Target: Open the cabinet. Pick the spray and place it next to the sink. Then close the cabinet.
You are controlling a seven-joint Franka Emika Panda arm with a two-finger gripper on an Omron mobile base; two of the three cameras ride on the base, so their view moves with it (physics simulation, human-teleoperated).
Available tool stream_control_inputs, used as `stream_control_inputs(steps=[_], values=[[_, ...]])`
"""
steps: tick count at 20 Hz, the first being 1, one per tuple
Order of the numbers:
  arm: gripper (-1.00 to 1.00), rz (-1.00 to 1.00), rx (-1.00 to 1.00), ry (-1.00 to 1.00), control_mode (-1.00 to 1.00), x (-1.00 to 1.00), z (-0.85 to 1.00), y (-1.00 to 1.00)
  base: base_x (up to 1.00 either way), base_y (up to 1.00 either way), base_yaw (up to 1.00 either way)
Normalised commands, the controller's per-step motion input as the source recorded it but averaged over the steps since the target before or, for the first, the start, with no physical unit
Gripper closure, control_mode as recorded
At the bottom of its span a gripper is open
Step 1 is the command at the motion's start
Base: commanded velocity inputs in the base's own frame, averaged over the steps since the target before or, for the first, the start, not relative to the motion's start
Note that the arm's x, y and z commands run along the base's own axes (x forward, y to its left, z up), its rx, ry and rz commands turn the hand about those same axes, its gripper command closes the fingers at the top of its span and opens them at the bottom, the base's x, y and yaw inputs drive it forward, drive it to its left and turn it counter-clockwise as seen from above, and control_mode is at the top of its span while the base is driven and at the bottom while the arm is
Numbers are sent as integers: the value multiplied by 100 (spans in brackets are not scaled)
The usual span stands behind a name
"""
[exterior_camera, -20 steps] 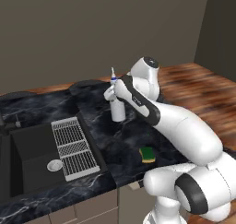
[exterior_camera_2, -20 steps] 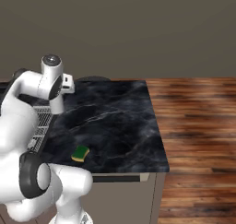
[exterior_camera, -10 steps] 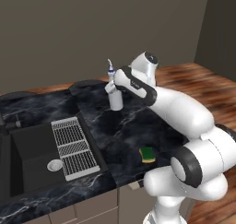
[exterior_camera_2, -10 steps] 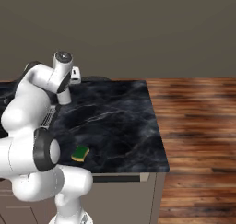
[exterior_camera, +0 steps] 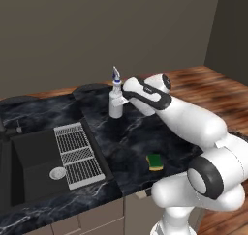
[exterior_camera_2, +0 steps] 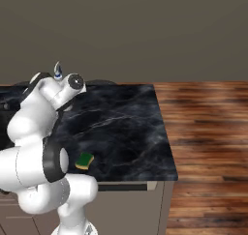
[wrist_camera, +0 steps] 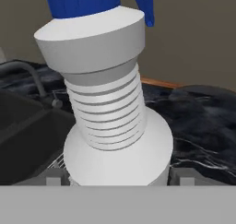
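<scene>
The spray (exterior_camera: 115, 99) is a whitish ribbed bottle with a dark blue collar and a pointed nozzle. It stands upright over the black marble counter (exterior_camera: 131, 132), just right of the sink (exterior_camera: 34, 161). Whether its base touches the counter I cannot tell. My gripper (exterior_camera: 122, 98) reaches in from the right and is shut on the bottle's middle. In the hand view the spray (wrist_camera: 110, 121) sits between my fingertips (wrist_camera: 53, 177), with the gripper (wrist_camera: 119, 178) around its middle. The nozzle tip (exterior_camera_2: 58, 70) pokes up behind my arm. The cabinet is in view under the counter.
A metal grid (exterior_camera: 77, 154) lies in the sink's right half, with a round drain (exterior_camera: 57, 172) beside it. A faucet (wrist_camera: 32, 75) curves up at the sink's far side. A green and yellow sponge (exterior_camera: 155, 161) lies near the counter's front edge. Wood floor (exterior_camera_2: 208, 132) is to the right.
The arm has carried the spray, still gripped, from above the counter's middle leftward and back toward the wall, then lower, close to the sink's right rim.
</scene>
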Motion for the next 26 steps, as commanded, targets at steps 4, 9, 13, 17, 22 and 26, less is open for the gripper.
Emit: stream_control_inputs(steps=[4,9,13,17,22,26], values=[[100,17,0,11,-100,24,5,0,0,0,0],[100,3,-1,9,-100,17,-1,14,0,0,0],[100,0,-5,-3,-100,1,-17,17,0,0,0],[100,0,-8,-12,-100,0,-35,9,0,0,0],[100,0,-7,-12,-100,6,-59,12,0,0,0],[100,0,-3,-1,-100,20,-56,12,0,0,0]])
